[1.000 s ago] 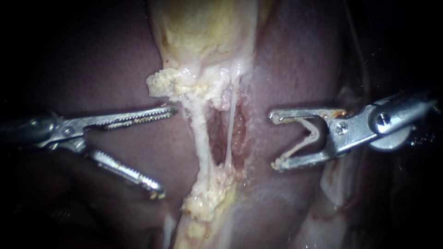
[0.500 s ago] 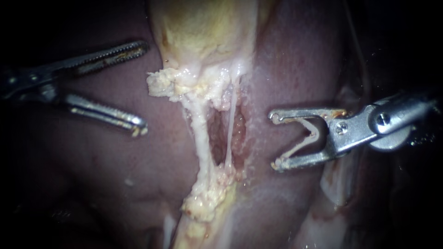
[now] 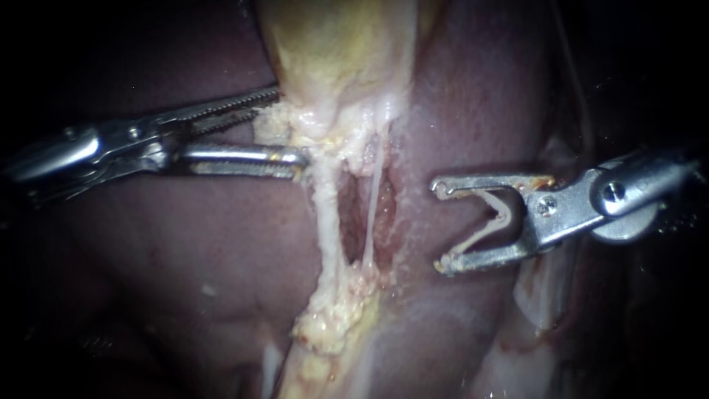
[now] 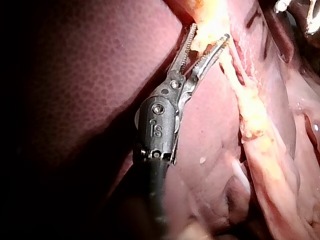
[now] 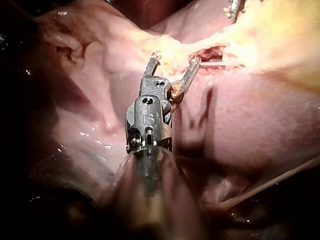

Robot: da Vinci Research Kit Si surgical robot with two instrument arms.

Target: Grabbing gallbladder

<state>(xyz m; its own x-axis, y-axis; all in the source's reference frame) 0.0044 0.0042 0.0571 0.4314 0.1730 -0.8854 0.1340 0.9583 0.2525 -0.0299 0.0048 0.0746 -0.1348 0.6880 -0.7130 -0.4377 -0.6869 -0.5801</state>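
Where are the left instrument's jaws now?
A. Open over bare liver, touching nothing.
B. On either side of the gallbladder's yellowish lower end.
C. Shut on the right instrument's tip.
B: the jaws of the left instrument press the yellowish lower end of the gallbladder from above and below; the left wrist view shows it wedged between them.

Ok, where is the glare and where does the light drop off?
Endoscope view: light pools on the pale yellow gallbladder, the edges are black, and glare flashes off the silver right instrument. Left wrist view: the dark red liver lies in shadow beside the silver left instrument. Right wrist view: wet glints dot the pink tissue beside the shaft.
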